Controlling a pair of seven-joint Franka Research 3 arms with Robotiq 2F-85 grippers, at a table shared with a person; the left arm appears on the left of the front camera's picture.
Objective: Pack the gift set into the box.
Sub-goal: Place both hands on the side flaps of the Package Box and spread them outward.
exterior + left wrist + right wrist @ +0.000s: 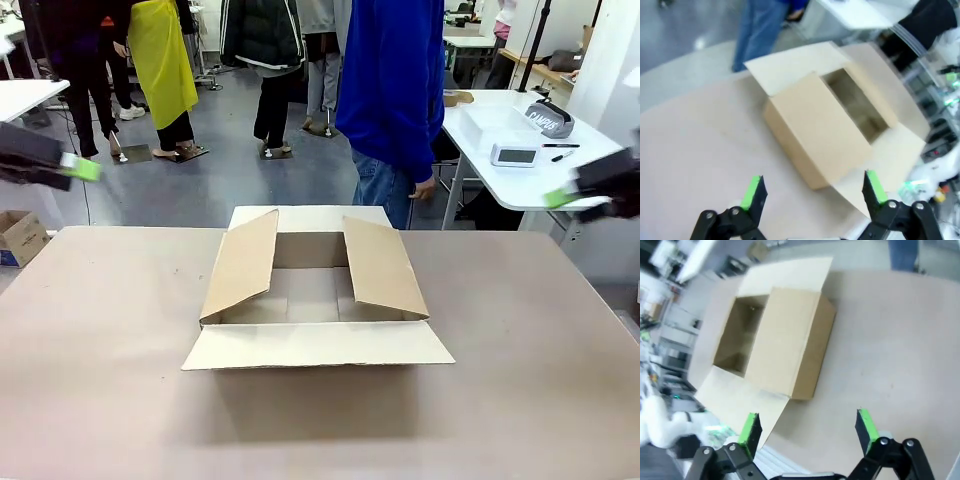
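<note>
Left tool [813, 184], right tool [807, 419], spread, carton [315, 345] between

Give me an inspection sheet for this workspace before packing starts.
Surface: brown table, no spills seen.
Job's things: carton mid-table, flaps open, nothing seen inside; white tray, grey pouch and white box on the side table behind.
Clutter: nothing seen.
Grippers: left gripper and right gripper open, empty, raised at the table's sides.
Cables: a dark one on the floor behind the table, at the left.
Surroundings: person in blue at the far edge; others farther off.
</note>
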